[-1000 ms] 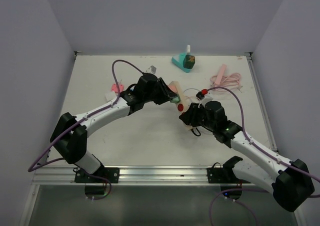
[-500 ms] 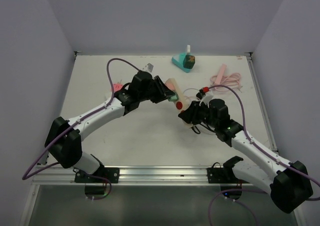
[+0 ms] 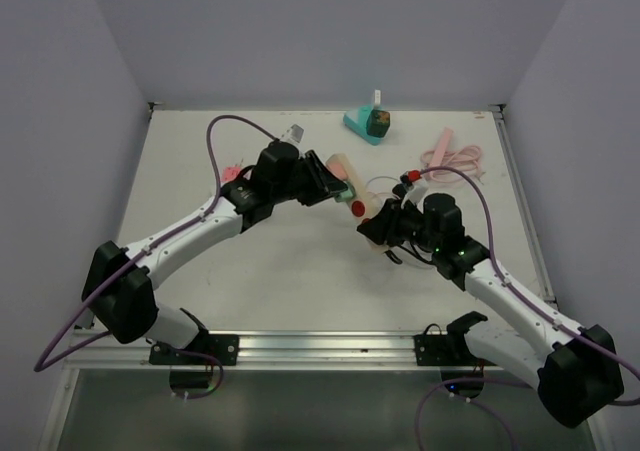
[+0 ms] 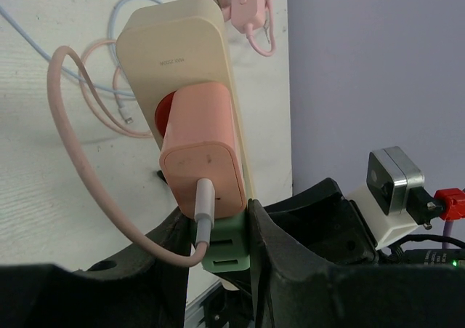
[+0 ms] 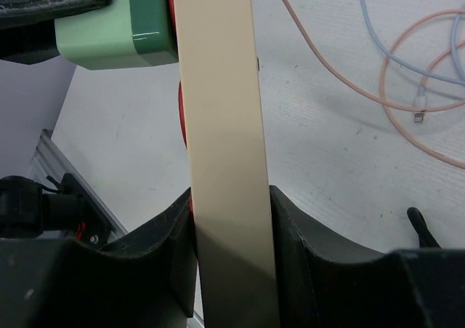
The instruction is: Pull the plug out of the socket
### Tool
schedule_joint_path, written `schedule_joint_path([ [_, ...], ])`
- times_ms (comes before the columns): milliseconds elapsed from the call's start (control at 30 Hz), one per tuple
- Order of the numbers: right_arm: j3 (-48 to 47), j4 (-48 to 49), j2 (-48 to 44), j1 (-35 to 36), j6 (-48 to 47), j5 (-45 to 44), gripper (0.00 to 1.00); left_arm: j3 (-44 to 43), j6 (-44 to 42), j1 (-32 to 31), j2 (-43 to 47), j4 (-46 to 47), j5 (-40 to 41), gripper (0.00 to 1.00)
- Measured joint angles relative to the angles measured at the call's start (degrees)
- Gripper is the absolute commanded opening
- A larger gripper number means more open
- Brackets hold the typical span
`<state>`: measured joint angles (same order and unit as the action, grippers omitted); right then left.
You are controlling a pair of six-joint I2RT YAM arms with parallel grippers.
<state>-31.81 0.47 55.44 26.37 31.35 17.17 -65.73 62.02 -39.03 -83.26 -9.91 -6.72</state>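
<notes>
Green plug (image 5: 116, 33) seated in cream socket strip (image 5: 218, 88), just beside pink charger (image 4: 200, 150), mid-table between arms. Left gripper (image 4: 216, 230) clamped on plug, right gripper (image 5: 231, 219) clamped on strip. Plug judged light, rigid, smooth — best gripped on flat sides, pulled straight.

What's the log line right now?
left gripper: shut on green plug | right gripper: shut on power strip | green plug: seated, not yet out

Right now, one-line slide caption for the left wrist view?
Left gripper clamps the green plug on the beige power strip, beside the pink charger.
</notes>
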Motion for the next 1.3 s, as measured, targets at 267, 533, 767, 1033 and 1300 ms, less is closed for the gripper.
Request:
schedule_joint_path([
  [267, -2.4, -0.9, 0.1, -1.9, -1.5, 4.7, 0.00, 0.0, -1.5, 2.2, 3.7, -2.2, -3.1, 0.00],
  [533, -3.2, -13.5, 2.6, -14.7, 0.9, -14.8, 0.00, -0.7, -5.9, 11.3, 14.1, -8.3, 1.3, 0.00],
  [767, -3.5, -16.2, 2.1, -13.6, 0.2, -14.4, 0.00, -0.2, -6.6, 10.7, 14.8, -7.2, -1.2, 0.37],
  [1033, -4.6, -15.2, 0.7, -12.9, 0.2, -8.9, 0.00, 0.6, -4.4, 2.6, 7.4, -2.5, -2.2, 0.93],
  [1300, -4.6, -15.1, -0.9, -9.0, 0.3, -6.6, 0.00, -4.9, -2.3, -3.5, -7.4, 0.3, -2.0, 0.91],
])
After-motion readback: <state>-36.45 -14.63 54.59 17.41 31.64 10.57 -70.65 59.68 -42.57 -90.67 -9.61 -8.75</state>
